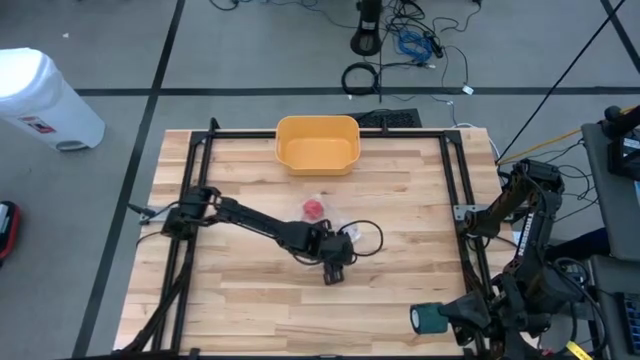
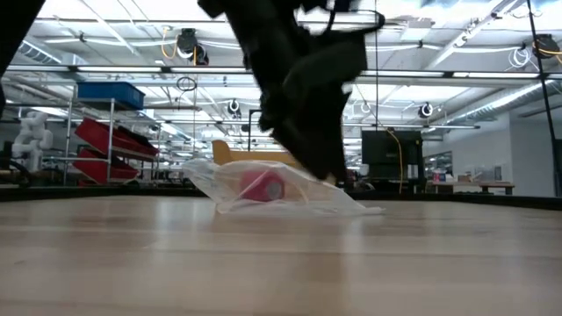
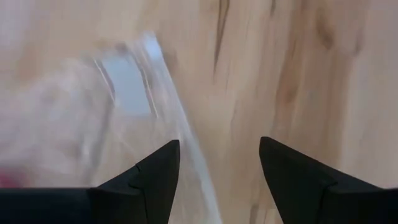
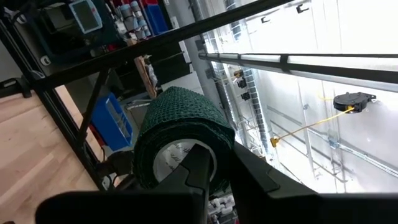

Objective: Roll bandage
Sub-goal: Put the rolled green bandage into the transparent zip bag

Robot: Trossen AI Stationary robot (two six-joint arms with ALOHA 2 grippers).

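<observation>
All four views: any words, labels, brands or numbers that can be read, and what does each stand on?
No text can be read in any view.
White bin, off the table: a small label with a red mark, too small to read.
Inner core of the green bandage roll, held by the right gripper: faint marks, too blurred to read.
Pink roll in the clear plastic bag: no legible print.

Green bandage roll (image 4: 180, 140) clamped in right tool (image 4: 214, 165).
</observation>
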